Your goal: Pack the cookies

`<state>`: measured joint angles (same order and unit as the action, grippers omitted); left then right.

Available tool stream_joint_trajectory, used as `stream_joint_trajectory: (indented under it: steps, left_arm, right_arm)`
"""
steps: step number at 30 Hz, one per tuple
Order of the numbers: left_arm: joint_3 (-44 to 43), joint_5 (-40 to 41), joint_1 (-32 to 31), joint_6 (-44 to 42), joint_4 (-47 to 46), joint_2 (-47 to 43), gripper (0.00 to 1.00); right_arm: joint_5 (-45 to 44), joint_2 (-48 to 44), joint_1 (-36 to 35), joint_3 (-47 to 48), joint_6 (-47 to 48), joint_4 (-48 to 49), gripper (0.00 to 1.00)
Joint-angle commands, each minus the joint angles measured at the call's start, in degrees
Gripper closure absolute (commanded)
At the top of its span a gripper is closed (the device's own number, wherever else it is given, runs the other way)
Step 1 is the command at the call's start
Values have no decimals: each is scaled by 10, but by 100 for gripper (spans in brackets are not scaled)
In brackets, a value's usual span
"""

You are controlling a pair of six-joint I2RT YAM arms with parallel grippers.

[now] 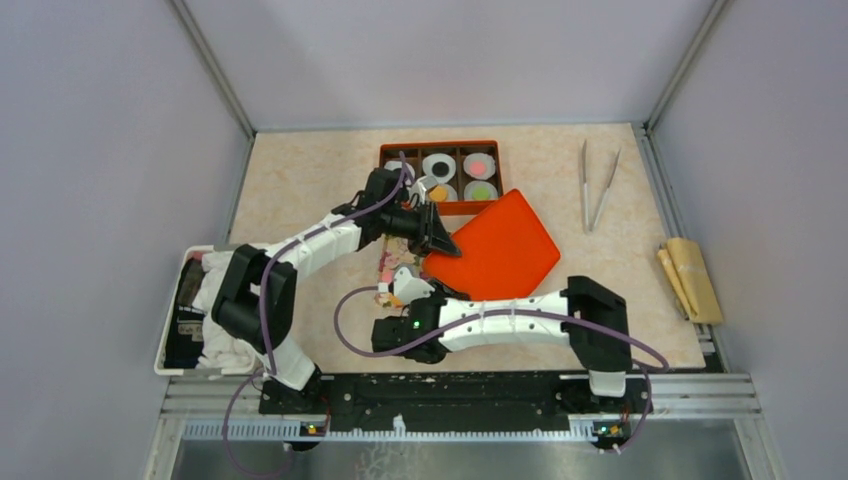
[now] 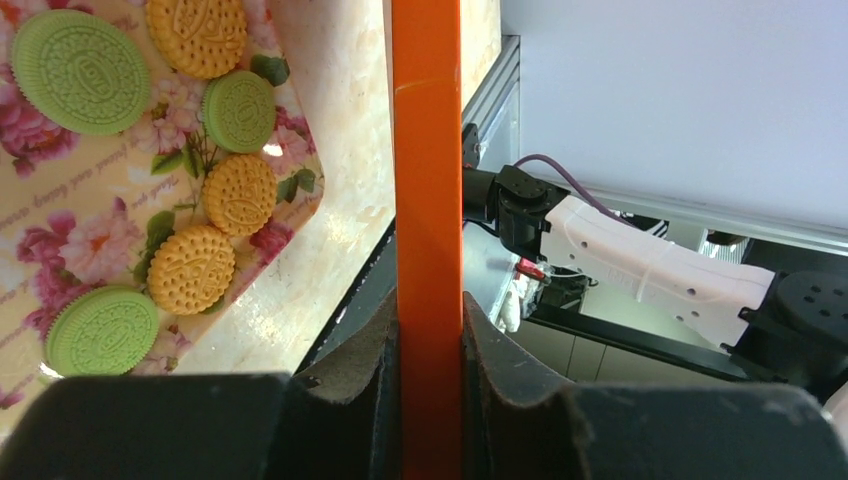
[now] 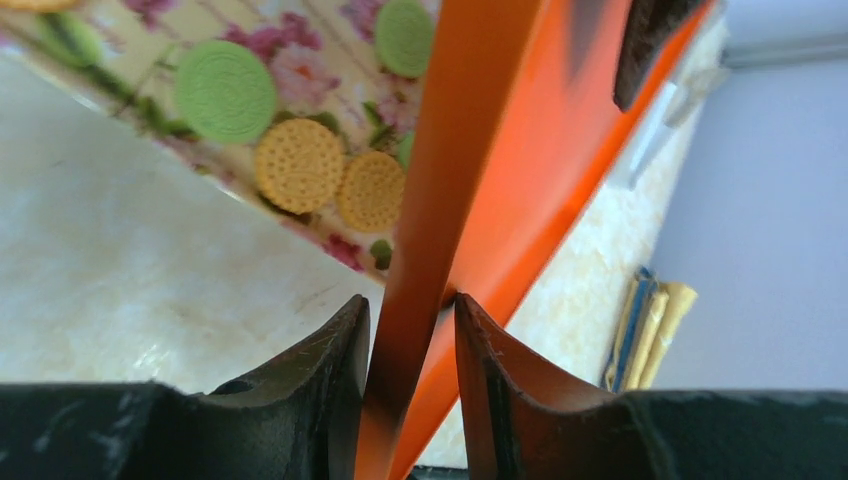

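left fingers [image 2: 345,400] are clamped on the edge of the orange lid [image 2: 428,200]; right fingers [image 3: 325,385] are part open around the edge of the same lid. green and yellow cookies [image 2: 238,193] lie on the flowered tray [image 2: 60,240], on the tabletop [image 2: 340,100] beside the lid.

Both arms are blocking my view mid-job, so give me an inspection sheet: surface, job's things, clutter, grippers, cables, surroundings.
Surface: beige marbled tabletop, no spills seen.
Job's things: green and yellow cookies on floral tray; more cookies in paper cups inside orange box; orange lid off the box.
Clutter: metal tongs and tan bundle at right; white bin at left.
Grippers: left gripper shut on the lid's edge, right gripper part open around it.
Cables: purple cables loop along both arms.
Surroundings: grey walls, metal rail at near edge.
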<state>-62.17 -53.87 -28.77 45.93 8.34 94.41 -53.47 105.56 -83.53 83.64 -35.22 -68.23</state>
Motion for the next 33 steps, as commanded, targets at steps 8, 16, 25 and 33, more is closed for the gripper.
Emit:
stream_joint_trajectory:
  steps: [8, 16, 25, 33]
  left_arm:
    - [-43, -99, 5, 31, -19, 7, 100]
    - [-46, -103, 12, 21, -6, -8, 100]
    - [-116, -116, 38, 21, -39, -33, 86]
    - [-269, -90, 94, 76, -107, -56, 72]
  right_arm:
    - [-149, 92, -23, 49, -215, -178, 65]
    - [-171, 62, -23, 50, -252, -177, 100]
    - [-182, 30, -22, 83, -225, -177, 100]
    - [-193, -11, -5, 125, -181, -176, 100]
